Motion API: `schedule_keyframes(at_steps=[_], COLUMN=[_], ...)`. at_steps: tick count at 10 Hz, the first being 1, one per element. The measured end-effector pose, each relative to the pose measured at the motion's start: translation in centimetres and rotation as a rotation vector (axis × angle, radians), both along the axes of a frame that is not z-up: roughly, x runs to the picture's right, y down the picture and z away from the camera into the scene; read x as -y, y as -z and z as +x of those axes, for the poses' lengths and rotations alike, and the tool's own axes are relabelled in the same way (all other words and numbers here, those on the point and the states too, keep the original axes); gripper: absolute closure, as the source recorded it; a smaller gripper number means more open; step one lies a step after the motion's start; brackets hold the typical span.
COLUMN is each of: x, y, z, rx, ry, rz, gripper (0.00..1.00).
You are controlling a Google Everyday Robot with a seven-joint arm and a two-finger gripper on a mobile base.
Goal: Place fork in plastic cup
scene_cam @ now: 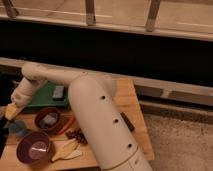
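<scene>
My gripper point(11, 113) is at the far left of the wooden table point(131, 107), at the end of the white arm point(95, 120) that crosses the middle of the view. It hangs just above a bluish plastic cup point(18, 129) near the table's left edge. I cannot make out the fork; it may be hidden at the gripper.
A green tray point(46, 98) with a grey block point(58, 91) lies behind the gripper. A brown bowl point(48, 119), a purple bowl point(34, 148), a red pepper point(67, 125), dark grapes point(77, 135), pale banana-like pieces point(65, 149) and a black item point(127, 122) lie on the table.
</scene>
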State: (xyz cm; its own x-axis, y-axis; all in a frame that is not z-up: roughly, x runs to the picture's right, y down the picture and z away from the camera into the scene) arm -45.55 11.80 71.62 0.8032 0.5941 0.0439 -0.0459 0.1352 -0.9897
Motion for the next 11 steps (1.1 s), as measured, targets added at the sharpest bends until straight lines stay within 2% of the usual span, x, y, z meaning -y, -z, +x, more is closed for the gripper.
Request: schedule_keyframes(at_steps=[1,7,9,11], x=[0.0,0.5,2.1,4.9], y=[-0.1,0.1,1.0,2.5], z=[0.1,0.6,1.2,2.5], rx=[-0.003,-0.020,-0.029,-0.052], ry=[0.002,0.001,-0.013,-0.046], rz=[0.001,0.023,0.066,0.133], gripper=[0.38,0.38,0.38,0.38])
